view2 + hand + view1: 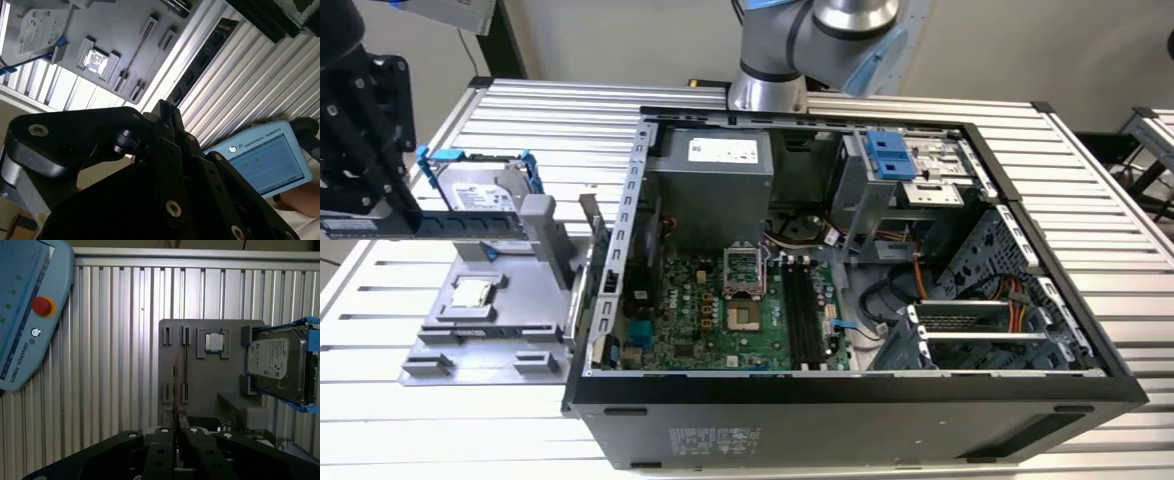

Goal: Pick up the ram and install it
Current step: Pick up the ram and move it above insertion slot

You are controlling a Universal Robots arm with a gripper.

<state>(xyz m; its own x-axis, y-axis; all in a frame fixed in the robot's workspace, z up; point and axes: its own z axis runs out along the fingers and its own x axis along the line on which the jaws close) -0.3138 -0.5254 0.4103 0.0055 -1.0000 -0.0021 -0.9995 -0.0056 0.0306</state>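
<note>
Partly cropped, hand (176, 432) clamping level ram (454, 224), contact hard to see

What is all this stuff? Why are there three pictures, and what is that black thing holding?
That is a robot arm working beside an open computer case. One picture, the exterior view, comes from a camera standing off the arm and shows the metal table. Both wrist views come from cameras riding on the arm, so its black gripper sits in front. The gripper is shut on the ram, a long thin memory stick. On the table lies a grey holder carrying a small square processor chip and a silver hard drive. The pale blue box with the red button is the robot's control tablet.
</note>
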